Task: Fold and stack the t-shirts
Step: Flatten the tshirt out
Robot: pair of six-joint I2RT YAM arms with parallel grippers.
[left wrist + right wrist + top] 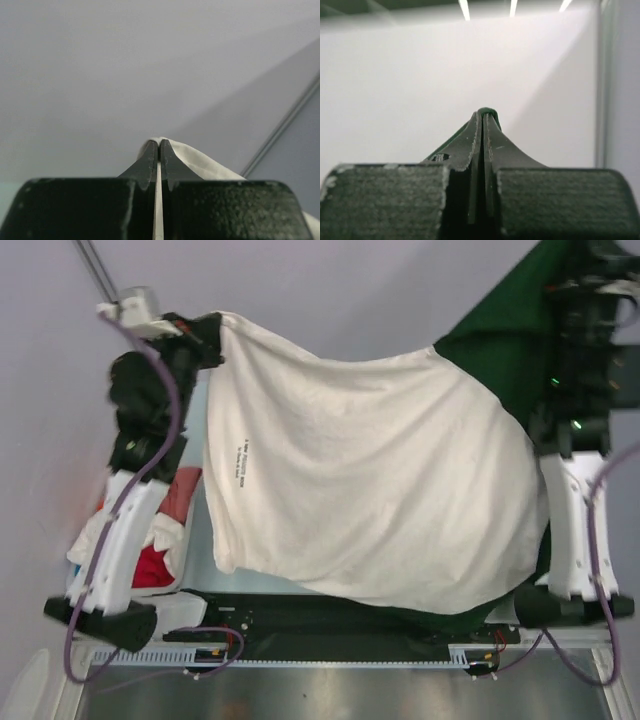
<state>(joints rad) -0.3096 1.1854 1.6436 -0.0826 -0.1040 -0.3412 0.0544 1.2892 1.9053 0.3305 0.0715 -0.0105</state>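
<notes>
You hold the cream-white tee hanging spread between the arms, left gripper clamped on its white edge, right gripper clamped on a dark green sleeve, so hold both level and the cloth taut as you lay it flat on the table.

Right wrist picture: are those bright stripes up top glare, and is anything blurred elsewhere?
Right wrist view: the stripes look like ceiling lamps, slightly soft, not glare; the right pincer is sharp. Left wrist view: even grey light, the left pincer on the cream-white cloth t-shirt crisp. Top view: flat light, the moving arms blurred.
</notes>
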